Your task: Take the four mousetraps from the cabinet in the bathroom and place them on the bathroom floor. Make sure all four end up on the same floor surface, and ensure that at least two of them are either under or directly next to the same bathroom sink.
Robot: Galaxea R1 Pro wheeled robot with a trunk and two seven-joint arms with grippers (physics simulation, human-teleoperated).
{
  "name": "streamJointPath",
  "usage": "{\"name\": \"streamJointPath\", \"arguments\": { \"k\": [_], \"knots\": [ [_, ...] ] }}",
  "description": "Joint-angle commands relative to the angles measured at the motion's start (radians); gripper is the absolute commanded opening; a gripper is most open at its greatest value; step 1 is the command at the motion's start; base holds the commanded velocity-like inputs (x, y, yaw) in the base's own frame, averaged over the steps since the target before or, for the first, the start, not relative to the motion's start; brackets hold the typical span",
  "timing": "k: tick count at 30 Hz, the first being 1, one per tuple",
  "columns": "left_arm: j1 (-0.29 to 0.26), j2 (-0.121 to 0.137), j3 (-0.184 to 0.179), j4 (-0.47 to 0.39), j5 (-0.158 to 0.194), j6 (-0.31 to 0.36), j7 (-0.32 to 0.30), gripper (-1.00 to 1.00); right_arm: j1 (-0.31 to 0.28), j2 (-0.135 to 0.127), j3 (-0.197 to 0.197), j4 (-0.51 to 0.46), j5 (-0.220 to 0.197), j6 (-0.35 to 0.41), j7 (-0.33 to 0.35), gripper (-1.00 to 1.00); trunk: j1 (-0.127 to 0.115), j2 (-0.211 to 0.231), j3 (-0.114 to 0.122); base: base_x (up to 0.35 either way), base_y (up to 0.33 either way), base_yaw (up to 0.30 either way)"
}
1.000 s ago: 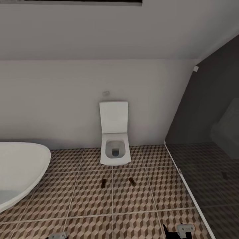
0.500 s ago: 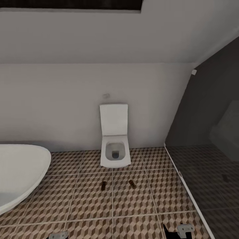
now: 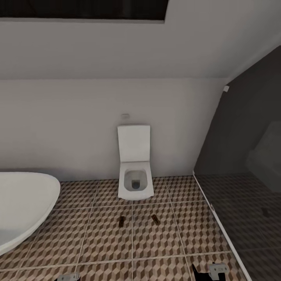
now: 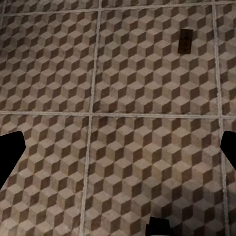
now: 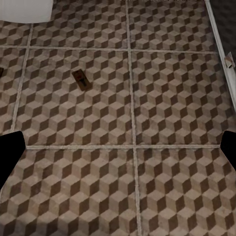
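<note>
Two mousetraps lie on bathroom floor ahead of both pincers, fingers spread, empty; two remaining; sink placement unmet.

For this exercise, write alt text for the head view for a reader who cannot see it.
Two mousetraps lie apart on the cube-patterned bathroom floor before a white toilet. A white bathtub sits left, a dark glass partition right.
</note>
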Motion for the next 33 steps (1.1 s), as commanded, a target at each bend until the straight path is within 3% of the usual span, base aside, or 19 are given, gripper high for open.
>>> {"name": "streamJointPath", "arguments": {
  "k": [1,33],
  "knots": [
    [-0.002,-0.001,-0.008,0.003,0.002,-0.005,0.004,1.00,-0.001,0.000,0.005,0.001,-0.010,-0.003,0.006,1.00,0.001,-0.002,0.000,0.000,0.000,0.000],
    [-0.002,-0.001,-0.008,0.003,0.002,-0.005,0.004,1.00,-0.001,0.001,0.005,0.001,-0.010,-0.003,0.006,1.00,0.001,-0.002,0.051,0.000,0.000,0.000]
  ]
}}
